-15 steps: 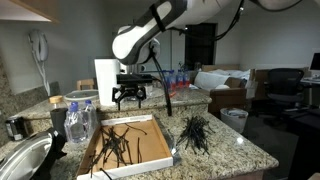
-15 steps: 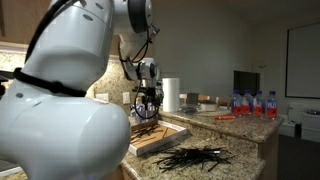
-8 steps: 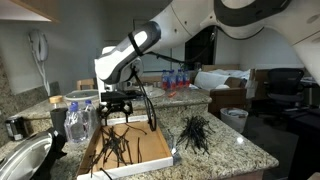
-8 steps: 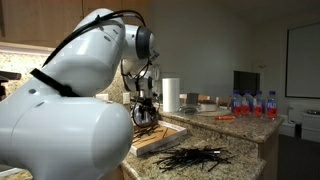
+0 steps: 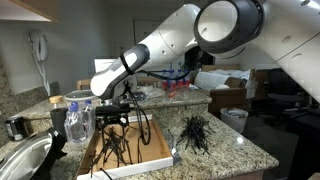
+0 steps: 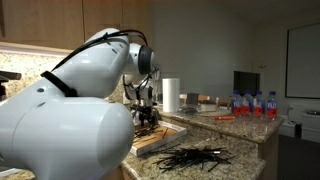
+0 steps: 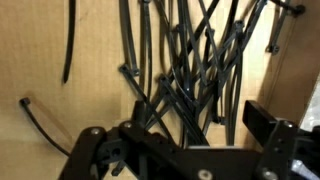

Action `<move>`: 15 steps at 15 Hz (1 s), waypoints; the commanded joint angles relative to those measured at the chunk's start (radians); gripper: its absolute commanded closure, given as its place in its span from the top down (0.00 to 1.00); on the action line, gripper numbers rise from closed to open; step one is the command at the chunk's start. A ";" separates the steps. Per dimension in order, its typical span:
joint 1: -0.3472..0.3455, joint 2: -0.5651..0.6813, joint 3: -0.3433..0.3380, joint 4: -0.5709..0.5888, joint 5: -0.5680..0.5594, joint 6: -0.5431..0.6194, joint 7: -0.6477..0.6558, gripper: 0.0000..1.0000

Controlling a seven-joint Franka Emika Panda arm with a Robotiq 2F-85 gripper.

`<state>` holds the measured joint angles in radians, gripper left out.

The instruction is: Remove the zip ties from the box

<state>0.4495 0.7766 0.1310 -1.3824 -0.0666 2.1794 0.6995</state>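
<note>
Granite kitchen counter (image 5: 235, 155). Nearest, the box (image 5: 152, 146) holds the zip ties (image 7: 190, 70) toward its 9 o'clock side. They look light, springy and slick, so I'd pinch where several cross. They're thin, black and spiky. The gripper (image 5: 112, 118) is down among them, jaws wide and empty.

Some zip ties (image 5: 113, 148) lie in the box (image 5: 155, 148), another bunch (image 5: 195, 133) on the counter (image 5: 235, 152) just beside it.
</note>
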 commanded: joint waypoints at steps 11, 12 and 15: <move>0.052 0.131 -0.024 0.211 0.040 -0.222 0.089 1.00; 0.052 0.134 -0.023 0.214 0.045 -0.233 0.095 1.00; 0.041 0.138 -0.009 0.210 0.050 -0.221 0.119 1.00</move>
<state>0.4903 0.9056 0.1180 -1.1901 -0.0404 1.9794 0.7790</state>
